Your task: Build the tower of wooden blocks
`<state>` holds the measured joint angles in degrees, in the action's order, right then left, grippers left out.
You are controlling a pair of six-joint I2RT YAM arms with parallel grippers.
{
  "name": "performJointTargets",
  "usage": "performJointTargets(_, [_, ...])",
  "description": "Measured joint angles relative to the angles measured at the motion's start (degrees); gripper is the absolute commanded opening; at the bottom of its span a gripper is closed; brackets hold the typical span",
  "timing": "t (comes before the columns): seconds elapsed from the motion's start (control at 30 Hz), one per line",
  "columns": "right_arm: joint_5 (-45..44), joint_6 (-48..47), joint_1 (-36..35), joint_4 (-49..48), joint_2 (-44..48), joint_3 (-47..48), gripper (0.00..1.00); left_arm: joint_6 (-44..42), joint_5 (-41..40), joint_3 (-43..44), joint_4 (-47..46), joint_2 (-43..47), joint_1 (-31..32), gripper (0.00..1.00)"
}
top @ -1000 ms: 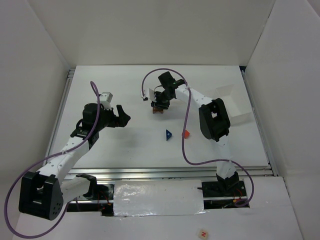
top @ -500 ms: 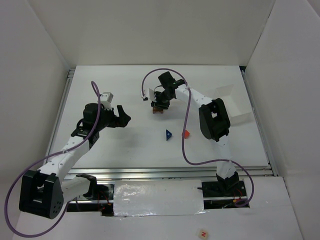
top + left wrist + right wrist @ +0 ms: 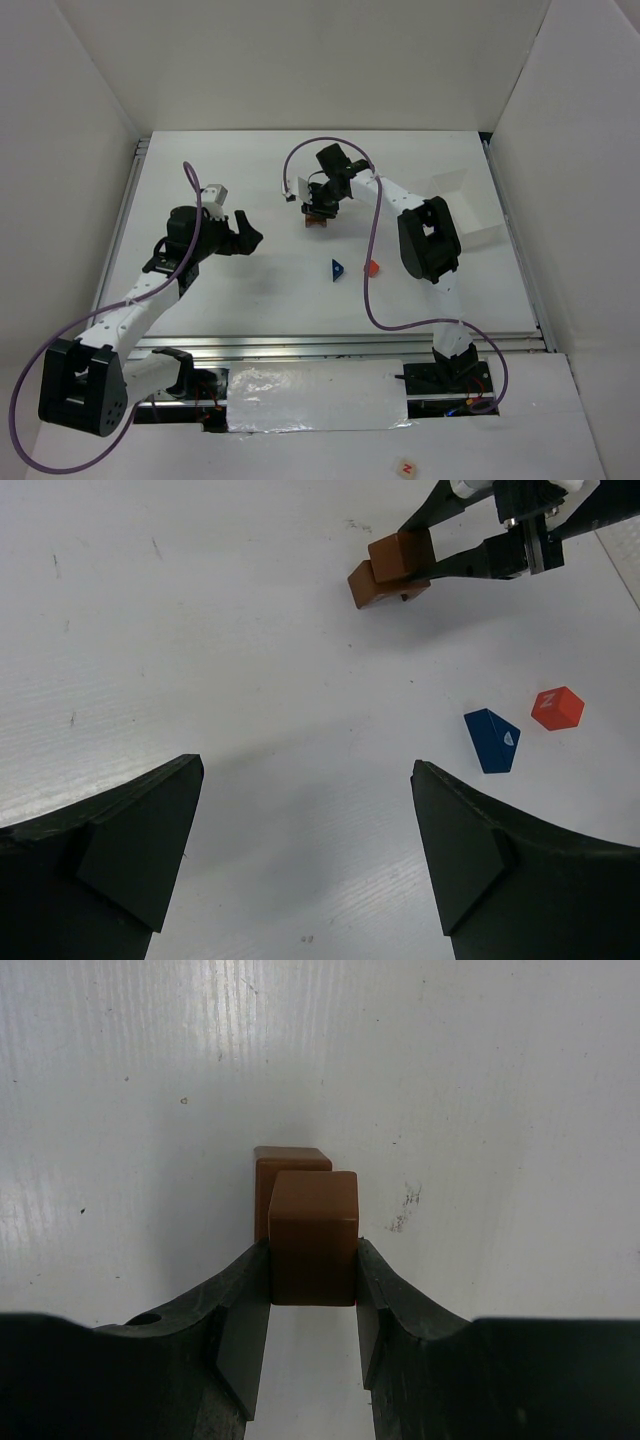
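Observation:
My right gripper (image 3: 312, 1278) is shut on a brown block (image 3: 313, 1235) and holds it over a second brown block (image 3: 290, 1165) that lies on the table, partly hidden beneath it. Both blocks show in the left wrist view (image 3: 398, 556), the upper one offset from the lower (image 3: 366, 586), and in the top view (image 3: 316, 218) under the right gripper (image 3: 318, 208). A blue wedge (image 3: 338, 268) and a red cube (image 3: 371, 267) lie side by side on the table, also in the left wrist view (image 3: 491, 739) (image 3: 556, 708). My left gripper (image 3: 246, 228) is open and empty, left of the blocks.
A white tray (image 3: 468, 205) stands at the right of the table beside the right arm. White walls close in the table on three sides. A purple cable (image 3: 372, 262) hangs from the right arm near the red cube.

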<state>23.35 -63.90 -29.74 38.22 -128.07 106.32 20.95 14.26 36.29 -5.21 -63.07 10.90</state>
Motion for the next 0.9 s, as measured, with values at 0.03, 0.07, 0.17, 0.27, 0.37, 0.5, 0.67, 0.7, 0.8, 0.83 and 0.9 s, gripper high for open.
performJointTargets(0.03, [0.0, 0.0, 0.0, 0.0, 0.0, 0.0, 0.20, 0.0, 0.0, 0.0, 0.0, -0.2, 0.0, 0.99])
performJointTargets(0.07, [0.0, 0.0, 0.0, 0.0, 0.0, 0.0, 0.20, 0.0, 0.0, 0.0, 0.0, -0.3, 0.0, 0.99])
performJointTargets(0.17, [0.0, 0.0, 0.0, 0.0, 0.0, -0.1, 0.19, 0.0, 0.2, 0.0, 0.0, -0.6, 0.0, 0.99])
performJointTargets(0.27, [0.0, 0.0, 0.0, -0.2, 0.2, -0.3, 0.19, 0.0, 0.5, 0.0, -0.1, -0.6, 0.0, 0.99])
performJointTargets(0.37, [0.0, 0.0, 0.0, -0.3, 0.4, -0.7, 0.19, 0.0, 0.7, 0.0, -0.4, -0.6, 0.0, 0.99])
performJointTargets(0.5, [0.0, 0.0, 0.0, -0.2, 0.5, -0.7, 0.19, 0.0, 1.0, 0.0, -0.5, -0.6, 0.0, 0.99])
performJointTargets(0.67, [0.3, 0.0, 0.0, 0.4, 0.6, -0.7, 0.19, 0.0, 1.1, 0.0, -0.8, -0.6, 0.0, 0.99])
performJointTargets(0.7, [0.5, 0.0, 0.0, 0.5, 0.6, -0.7, 0.19, 0.0, 1.1, 0.0, -0.8, -0.6, 0.0, 0.99])
performJointTargets(0.8, [1.1, 0.0, 0.0, 0.9, 0.6, -0.7, 0.19, 0.0, 1.1, 0.0, -0.8, -0.6, 0.0, 0.99])
performJointTargets(0.83, [1.3, 0.0, 0.0, 1.1, 0.6, -0.7, 0.20, 0.0, 1.1, 0.0, -0.8, -0.6, 0.0, 0.99])
performJointTargets(0.9, [1.5, 0.0, 0.0, 1.4, 0.7, -0.7, 0.20, 0.0, 1.1, 0.0, -0.8, -0.6, 0.0, 0.99])
